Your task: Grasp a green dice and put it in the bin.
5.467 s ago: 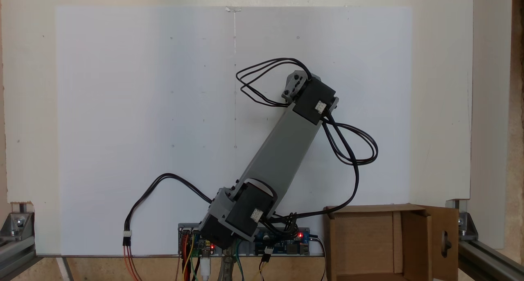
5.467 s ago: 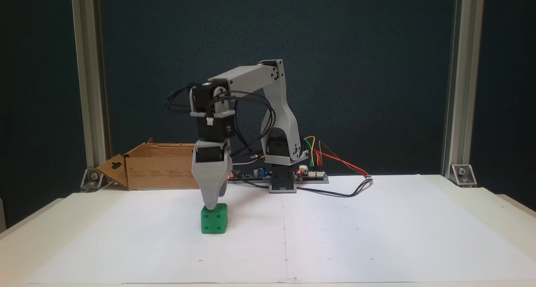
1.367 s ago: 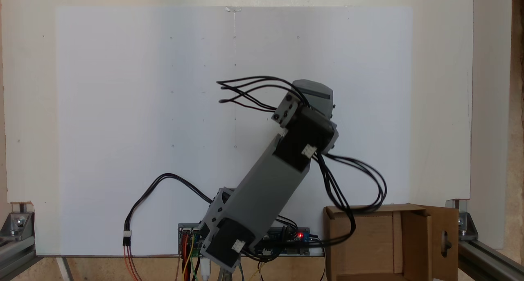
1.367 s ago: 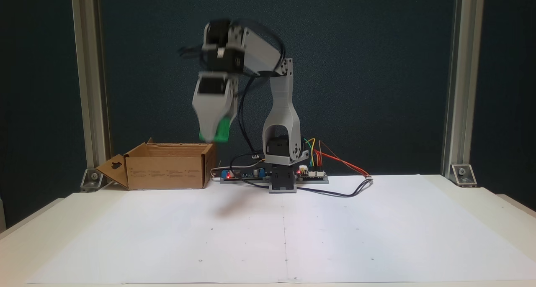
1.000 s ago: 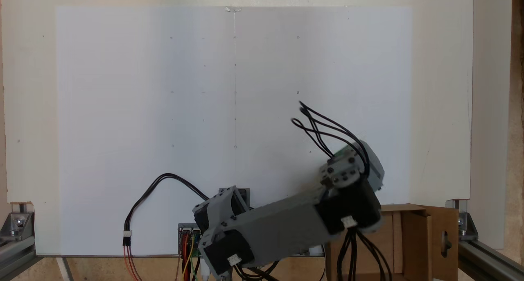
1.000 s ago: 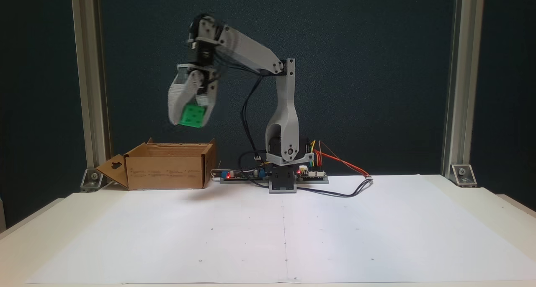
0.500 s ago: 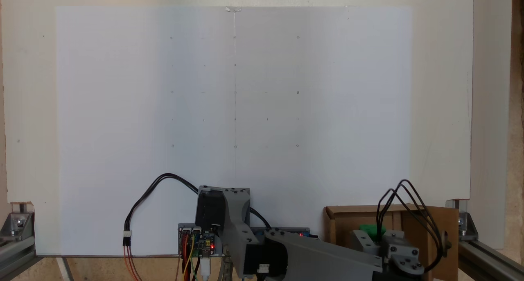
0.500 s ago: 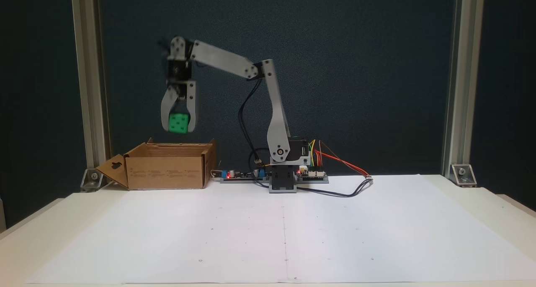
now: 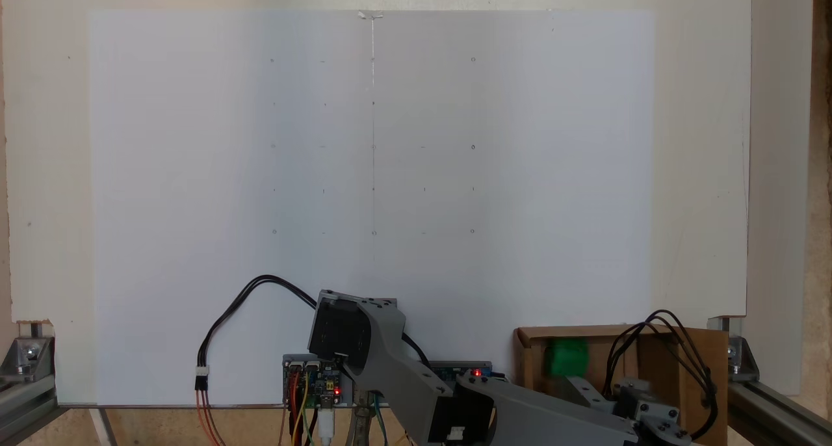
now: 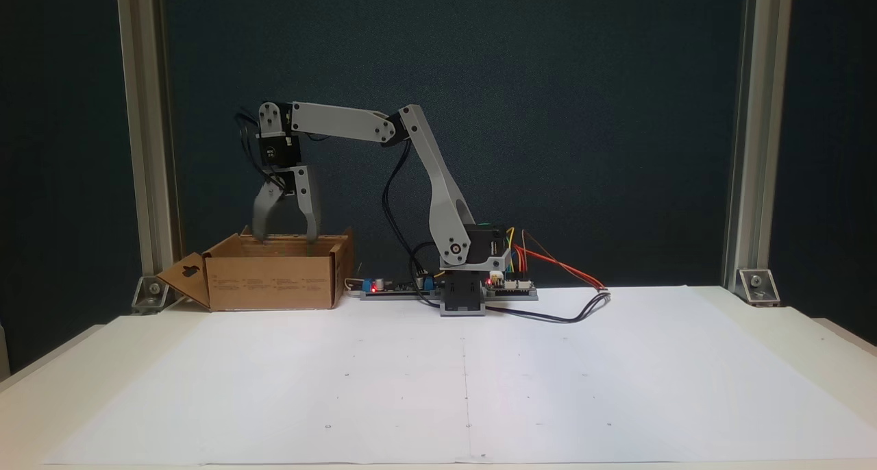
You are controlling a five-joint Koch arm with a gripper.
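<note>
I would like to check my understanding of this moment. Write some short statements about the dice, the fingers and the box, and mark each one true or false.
1. The green dice is inside the bin. True; it looks blurred there.
2. The gripper is shut on the dice. False: the fingers stand apart with nothing between them.
3. The gripper hangs above the bin's opening in a fixed view. True.
4. The dice lies on the white paper in front of the arm. False: the paper carries no dice.
5. The bin's flap with the handle hole is folded shut over the opening. False: it sticks outward.
</note>
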